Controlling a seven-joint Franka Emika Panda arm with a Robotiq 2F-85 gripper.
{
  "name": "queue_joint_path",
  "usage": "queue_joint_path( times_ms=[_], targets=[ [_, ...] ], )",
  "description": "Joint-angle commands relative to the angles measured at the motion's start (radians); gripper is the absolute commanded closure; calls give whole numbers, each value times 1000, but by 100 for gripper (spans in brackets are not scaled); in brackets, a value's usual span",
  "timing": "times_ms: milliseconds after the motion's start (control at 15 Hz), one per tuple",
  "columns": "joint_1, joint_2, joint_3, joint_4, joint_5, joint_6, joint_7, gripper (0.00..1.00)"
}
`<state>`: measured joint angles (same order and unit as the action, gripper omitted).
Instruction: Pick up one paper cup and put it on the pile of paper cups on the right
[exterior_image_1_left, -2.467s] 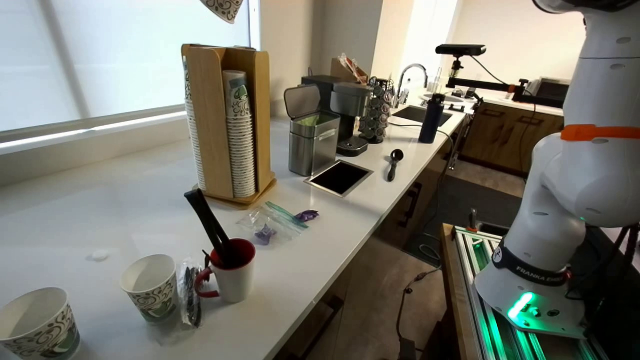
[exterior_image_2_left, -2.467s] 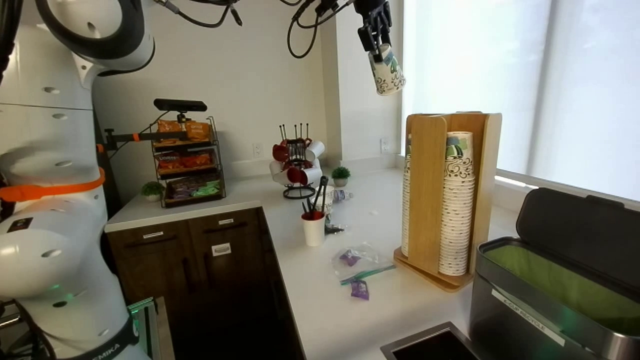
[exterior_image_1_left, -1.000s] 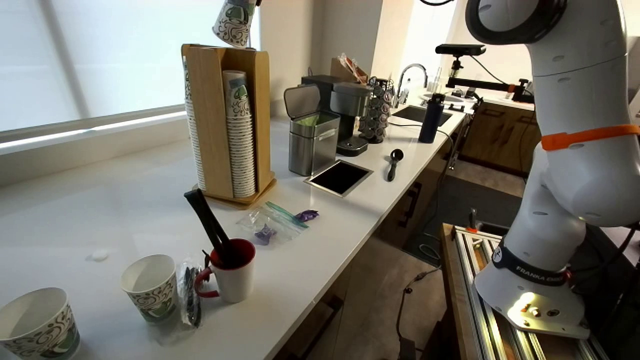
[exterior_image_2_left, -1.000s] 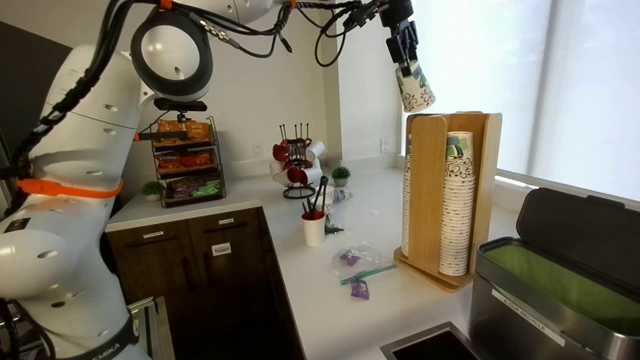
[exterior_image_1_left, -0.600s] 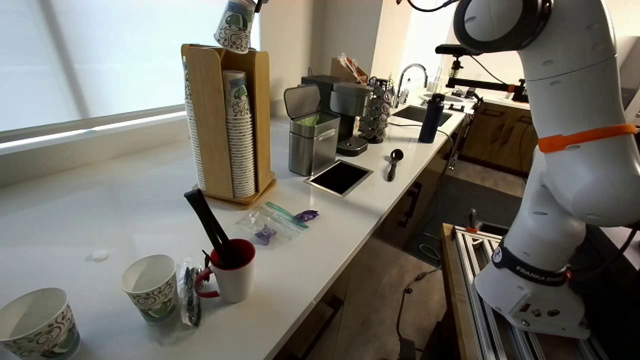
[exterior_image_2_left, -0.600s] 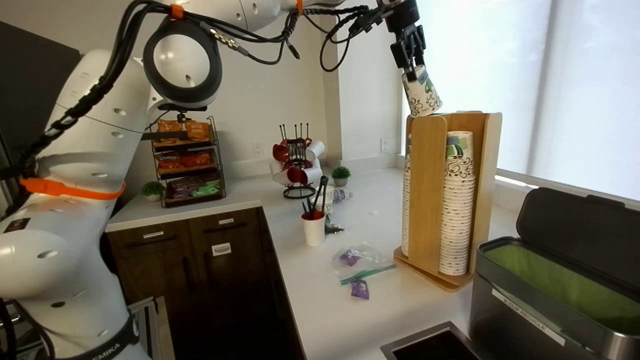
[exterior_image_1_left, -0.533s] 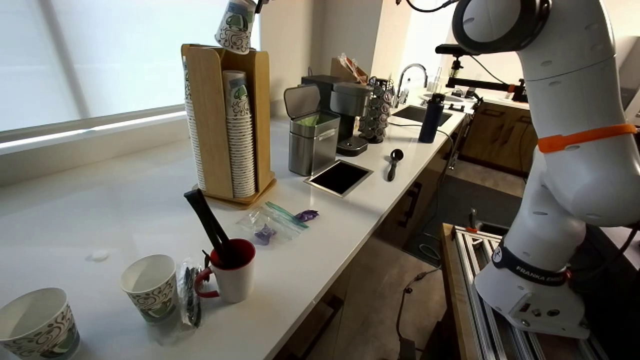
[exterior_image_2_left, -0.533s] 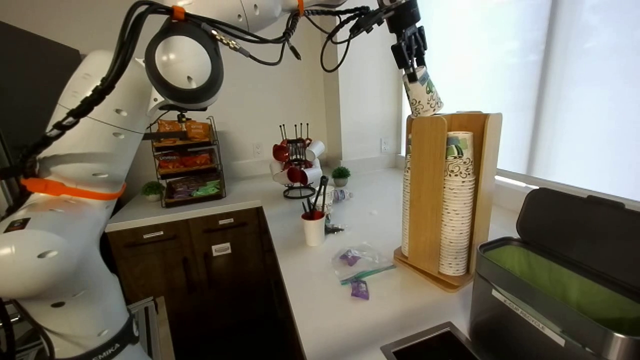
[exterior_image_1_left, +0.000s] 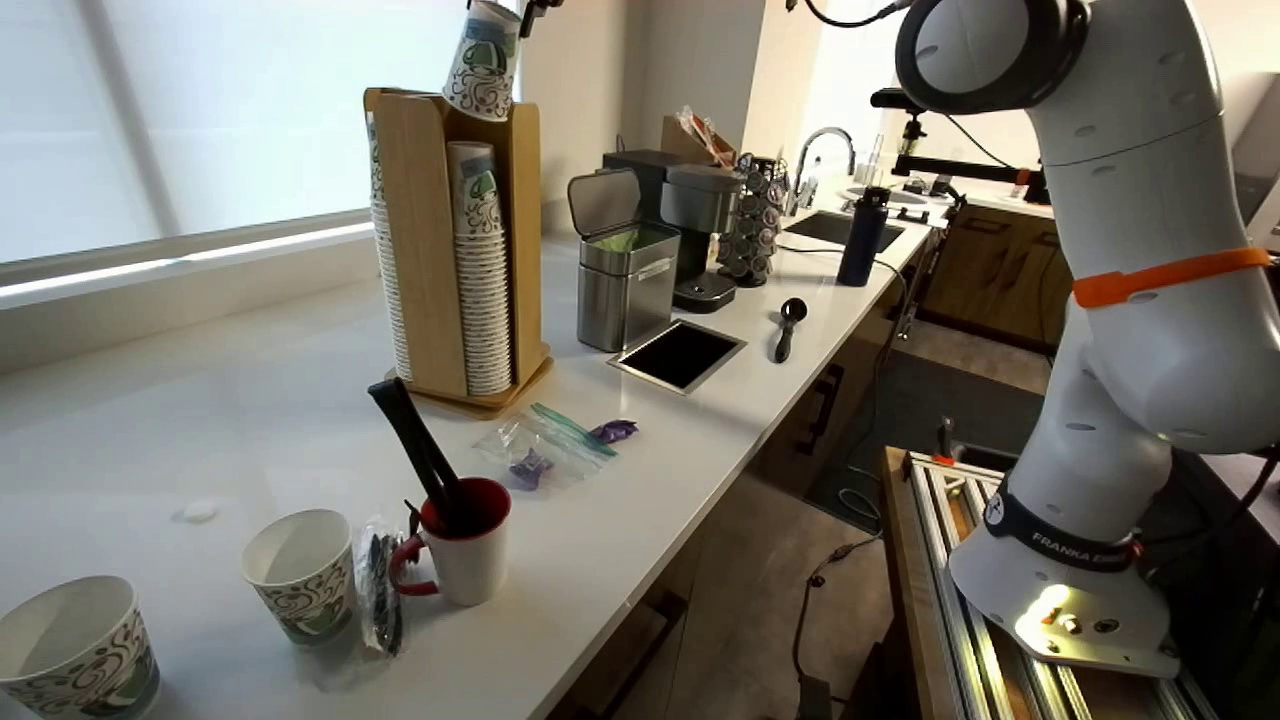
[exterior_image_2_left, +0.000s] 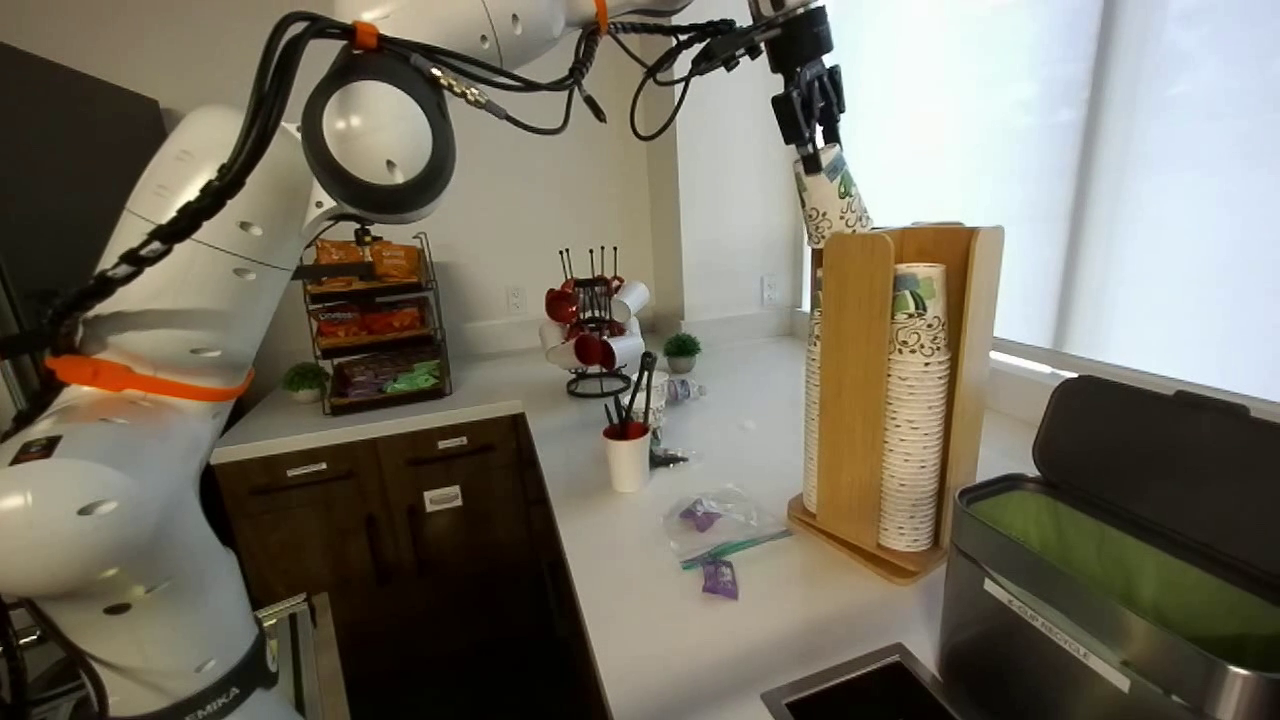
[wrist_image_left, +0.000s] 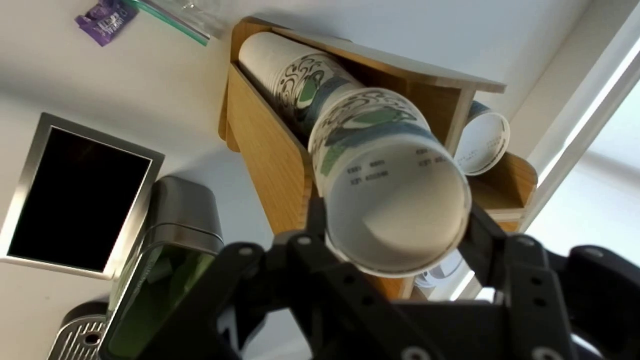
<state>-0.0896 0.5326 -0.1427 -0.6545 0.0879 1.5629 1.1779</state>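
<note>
My gripper (exterior_image_2_left: 820, 158) is shut on a patterned paper cup (exterior_image_2_left: 832, 205), base up and slightly tilted. The held cup also shows in an exterior view (exterior_image_1_left: 483, 65), overlapping the top of the light-wood holder (exterior_image_1_left: 425, 240). In the wrist view, the held cup (wrist_image_left: 375, 120) sits between the fingers (wrist_image_left: 395, 212), above the slot. The pile of paper cups (exterior_image_1_left: 483, 300) stands upside down in the holder's slot, below the held cup. It also shows in the other views (exterior_image_2_left: 915, 450) (wrist_image_left: 280, 65). I cannot tell whether the held cup touches the holder.
Two single patterned cups (exterior_image_1_left: 310, 570) (exterior_image_1_left: 85, 650) stand on the counter near a red-and-white mug (exterior_image_1_left: 470, 550) with black utensils. A steel bin (exterior_image_1_left: 625, 285) with its lid raised and a counter opening (exterior_image_1_left: 680, 355) are beside the holder. Another cup column (wrist_image_left: 482, 142) stands in the holder.
The arm has lowered the held cup from well above the holder to its top. In the last half second it has shifted slightly sideways and down. The pile and counter objects have not moved.
</note>
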Motion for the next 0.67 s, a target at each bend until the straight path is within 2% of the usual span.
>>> queue_joint_path(
  times_ms=[0, 333, 400, 467, 533, 600],
  targets=[
    [9, 34, -10, 55, -20, -52, 31, 60],
    [9, 50, -9, 68, -18, -58, 64, 60],
    [8, 53, -7, 74, -13, -57, 74, 56],
    [7, 56, -5, 81, -9, -59, 82, 10],
    [7, 58, -4, 86, -7, -61, 90, 9],
    [7, 60, -4, 90, -8, -64, 96, 2]
  ],
)
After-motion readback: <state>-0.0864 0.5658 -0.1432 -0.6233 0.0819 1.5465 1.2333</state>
